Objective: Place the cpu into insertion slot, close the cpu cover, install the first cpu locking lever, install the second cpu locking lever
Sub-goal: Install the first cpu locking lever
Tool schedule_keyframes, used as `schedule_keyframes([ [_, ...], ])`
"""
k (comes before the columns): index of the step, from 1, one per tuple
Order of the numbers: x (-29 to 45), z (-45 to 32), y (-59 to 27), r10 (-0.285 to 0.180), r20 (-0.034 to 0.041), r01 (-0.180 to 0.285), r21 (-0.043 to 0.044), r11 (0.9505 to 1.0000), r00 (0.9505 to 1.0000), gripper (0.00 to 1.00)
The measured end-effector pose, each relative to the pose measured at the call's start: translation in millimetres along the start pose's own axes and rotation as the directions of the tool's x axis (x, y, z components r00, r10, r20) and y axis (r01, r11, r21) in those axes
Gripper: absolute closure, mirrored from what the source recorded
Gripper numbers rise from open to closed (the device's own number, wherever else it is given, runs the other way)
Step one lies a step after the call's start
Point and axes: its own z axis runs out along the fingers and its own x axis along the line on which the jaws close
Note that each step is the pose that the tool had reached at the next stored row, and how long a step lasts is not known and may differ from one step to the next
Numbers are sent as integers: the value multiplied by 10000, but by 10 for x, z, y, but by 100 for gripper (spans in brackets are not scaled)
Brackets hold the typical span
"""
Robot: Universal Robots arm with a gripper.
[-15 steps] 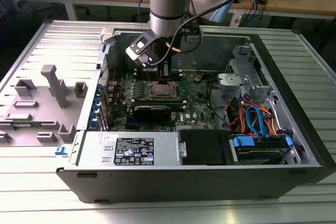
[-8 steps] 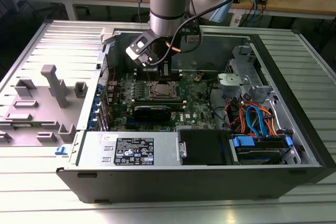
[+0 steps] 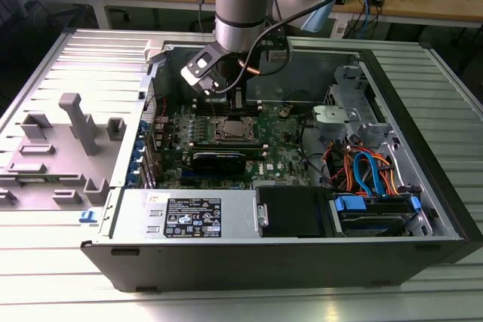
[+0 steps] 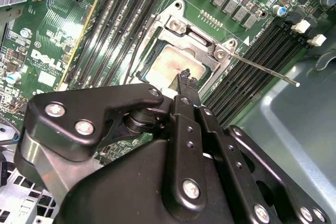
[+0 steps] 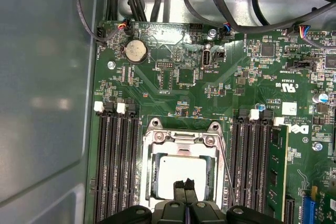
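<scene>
Your hand, tips pressed together on nothing, sits over the cpu inside the cpu cover. 1 lever beside the cover looks unlatched, so a skewed push may slip off it.

There is one big black open computer case with one flat green circuit board inside. On the board sit one small flat square silver-grey cpu, one round silver coin battery and several little white plastic clips. One black end effector is there too.
</scene>
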Motion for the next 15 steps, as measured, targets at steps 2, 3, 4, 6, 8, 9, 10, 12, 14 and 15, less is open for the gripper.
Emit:
schedule_keyframes([
  [2, 0, 0, 0, 0, -5, 0, 0, 10000, 10000, 89],
  [3, 0, 0, 0, 0, -7, 0, -1, 10000, 10000, 89],
  [4, 0, 0, 0, 0, -9, 0, -1, 10000, 10000, 89],
  [6, 0, 0, 0, 0, -11, 0, -1, 10000, 10000, 89],
  [8, 0, 0, 0, 0, -14, 0, -1, 10000, 10000, 89],
  [9, 0, 0, 0, 0, -15, 0, -1, 10000, 10000, 89],
  [10, 0, 0, 0, 0, -16, 0, -1, 10000, 10000, 89],
  [12, 0, -1, 0, 0, -17, 0, -2, 10000, 10000, 89],
  [14, 0, -16, 0, 0, -13, 0, 2, 10000, 10000, 89],
  [15, 0, -21, 0, 0, -15, 0, 2, 10000, 10000, 89],
])
